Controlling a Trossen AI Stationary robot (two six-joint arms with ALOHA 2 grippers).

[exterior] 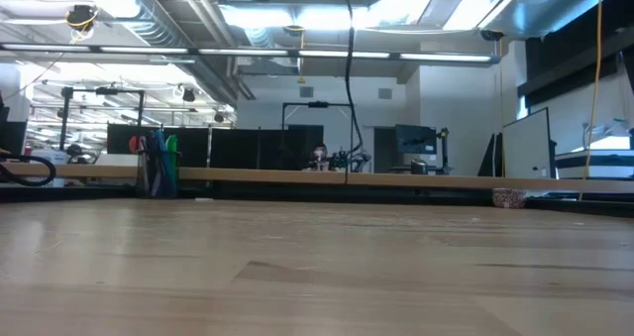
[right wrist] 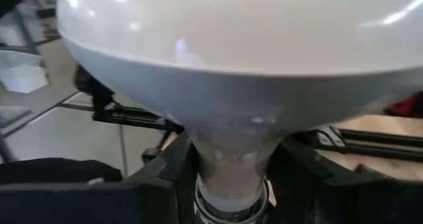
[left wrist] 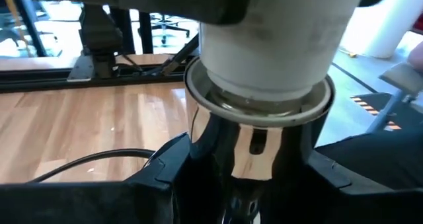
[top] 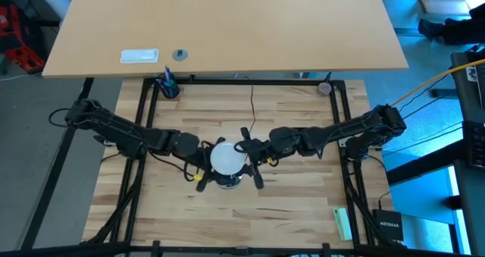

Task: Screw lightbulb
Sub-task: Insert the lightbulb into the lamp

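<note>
Matte white, globe-shaped lightbulb (top: 226,157) is held upright in the air above the centre of our light wooden slatted table (top: 303,196), its narrow neck down in a small round silver metal socket (left wrist: 254,141). From overhead we see 2 dark arms meeting at it. Our left gripper (top: 203,164) comes in from 9 o'clock and its dark fingers (left wrist: 165,164) are clamped on either side of the silver socket, just under the bulb's neck. Our right gripper (top: 250,152) comes in from 3 o'clock, its fingers (right wrist: 168,161) closed in against the bulb's neck just below the globe. A thin black cord (top: 252,105) runs from the bulb toward 12 o'clock. A pale green rectangular block (top: 343,223) lies near the table's 4 o'clock corner. At table height neither gripper shows.
</note>
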